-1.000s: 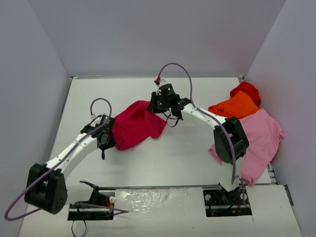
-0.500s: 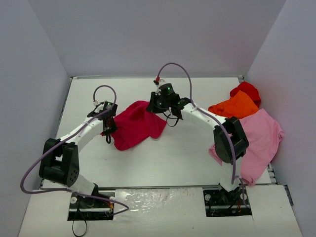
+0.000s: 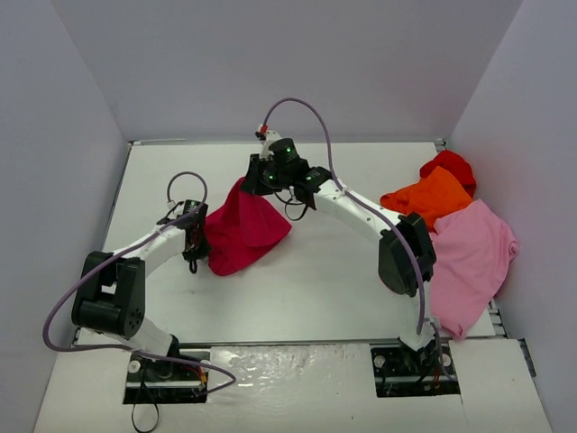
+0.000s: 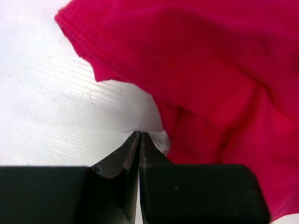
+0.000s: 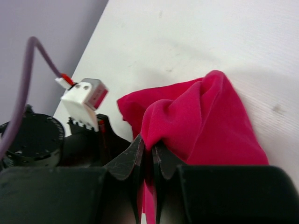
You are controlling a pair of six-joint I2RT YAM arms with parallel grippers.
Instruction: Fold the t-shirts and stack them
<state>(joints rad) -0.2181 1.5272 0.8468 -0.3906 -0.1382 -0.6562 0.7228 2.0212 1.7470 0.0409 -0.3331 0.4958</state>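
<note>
I judge the job barely begun: nothing on the table point(image 3: 343, 271) is folded and nothing is stacked. The crimson t-shirt point(image 3: 239, 233) is the one in work, lying bunched at about 9 o'clock from the table's middle, with its far corner drawn up into a peak. Three others wait in a loose heap at the 3 o'clock edge. The pink t-shirt point(image 3: 476, 257) is spread nearest me, the orange t-shirt point(image 3: 431, 194) overlaps its far side, and the red t-shirt point(image 3: 451, 167) is crumpled at 2 o'clock behind that. All four have yet to be flattened, folded and piled.

From overhead I get the layout, but both fingertip pairs are lost against cloth and black housings. The right wrist view settles one of them: the right gripper point(image 5: 148, 143) is clamped on a ridge of the crimson cloth, which rises between the fingers and drapes off toward 3 o'clock. The left wrist view shows the left gripper point(image 4: 139, 136) with its fingers pressed together at the shirt's hem, the cloth filling the frame from 12 to 4 o'clock. A small white tag point(image 4: 161, 140) pokes out just beside the tips. Whether the fingers nip that tag or only rest against it, I cannot tell. Neither wrist camera shows the waiting heap.
</note>
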